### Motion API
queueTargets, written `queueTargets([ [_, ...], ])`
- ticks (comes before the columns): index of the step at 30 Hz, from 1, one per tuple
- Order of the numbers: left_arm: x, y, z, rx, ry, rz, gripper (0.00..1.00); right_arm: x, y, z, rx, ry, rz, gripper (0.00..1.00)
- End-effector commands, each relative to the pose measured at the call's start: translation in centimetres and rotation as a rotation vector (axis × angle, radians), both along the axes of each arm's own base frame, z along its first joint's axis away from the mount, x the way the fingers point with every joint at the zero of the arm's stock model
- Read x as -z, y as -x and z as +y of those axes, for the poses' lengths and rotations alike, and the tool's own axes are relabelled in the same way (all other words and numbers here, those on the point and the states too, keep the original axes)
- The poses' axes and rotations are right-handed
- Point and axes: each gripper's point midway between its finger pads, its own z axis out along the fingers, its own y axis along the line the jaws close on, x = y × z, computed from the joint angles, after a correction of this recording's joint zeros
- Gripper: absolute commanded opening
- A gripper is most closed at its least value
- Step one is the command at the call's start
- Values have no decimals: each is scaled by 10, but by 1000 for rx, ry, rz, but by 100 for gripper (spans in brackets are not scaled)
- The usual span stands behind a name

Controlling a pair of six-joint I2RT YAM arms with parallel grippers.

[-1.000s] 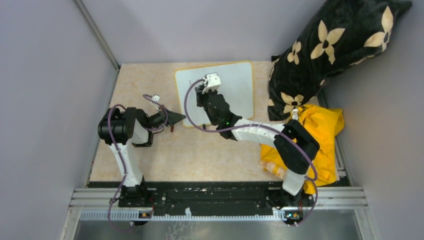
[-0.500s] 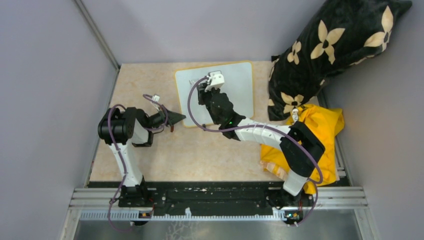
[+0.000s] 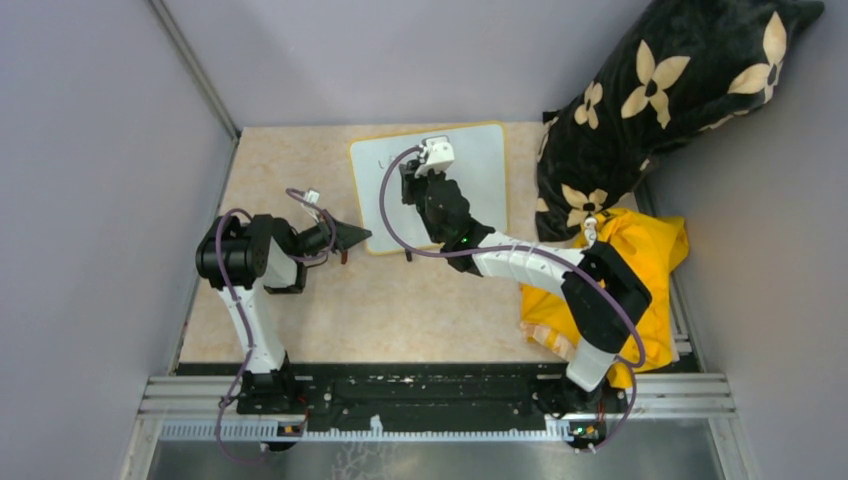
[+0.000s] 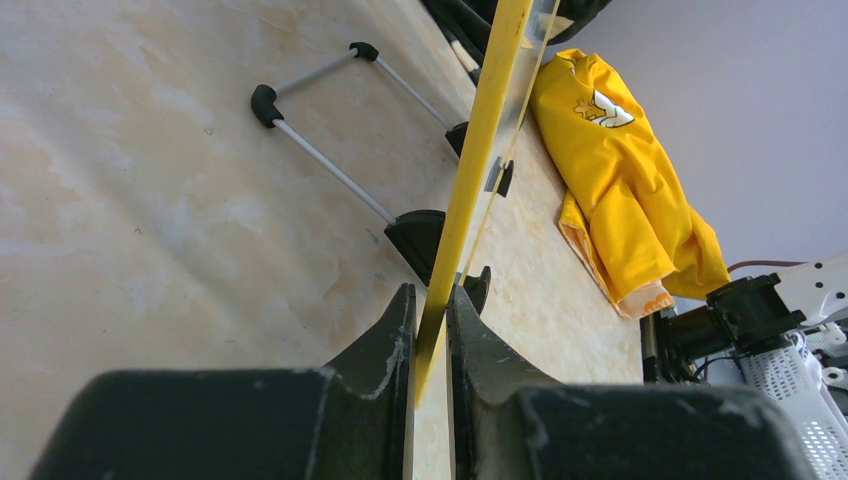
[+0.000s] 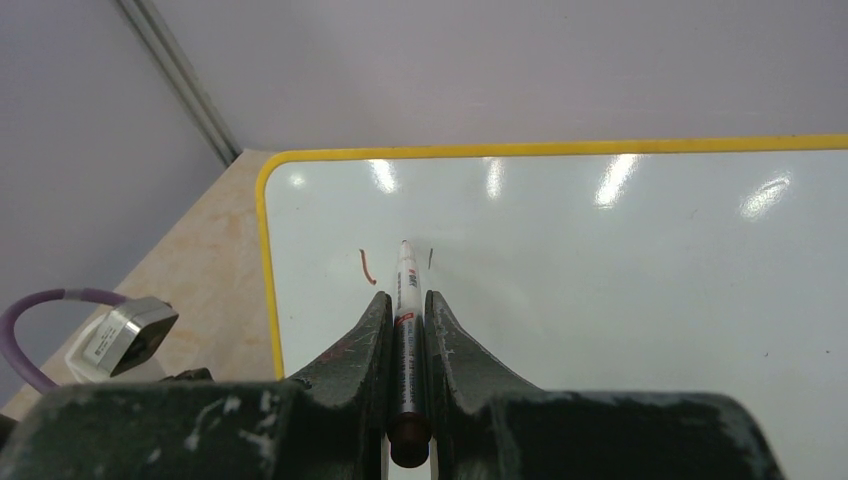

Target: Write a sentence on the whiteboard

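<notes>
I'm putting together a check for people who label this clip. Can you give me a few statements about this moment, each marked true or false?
1. The right end effector is shut on a marker that points at the whiteboard. True.
2. The left end effector hangs open, clear of the whiteboard. False: it is shut on the whiteboard's yellow edge.
3. Writing covers the whiteboard. False: only a couple of short strokes show, near one corner beside the marker tip.
4. A yellow garment lies to the right of the whiteboard. True.
</notes>
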Motion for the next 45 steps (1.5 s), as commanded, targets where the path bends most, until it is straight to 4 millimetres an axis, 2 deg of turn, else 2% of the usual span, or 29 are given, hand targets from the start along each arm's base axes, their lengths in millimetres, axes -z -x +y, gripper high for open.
queueTargets([
  [1,-5,3,-1,0,1,-70,0,-23,-6,7,-10,-54,-34,0],
  [13,-5,2,-1,0,0,-72,0,-7,-5,13,-35,-24,4,0],
  [40,-5,2,-1,-2,1,-69,0,47,31,30,-156,50,117,0],
  [45,-5,2,-1,-1,1,-69,0,42,34,27,-154,41,113,0],
])
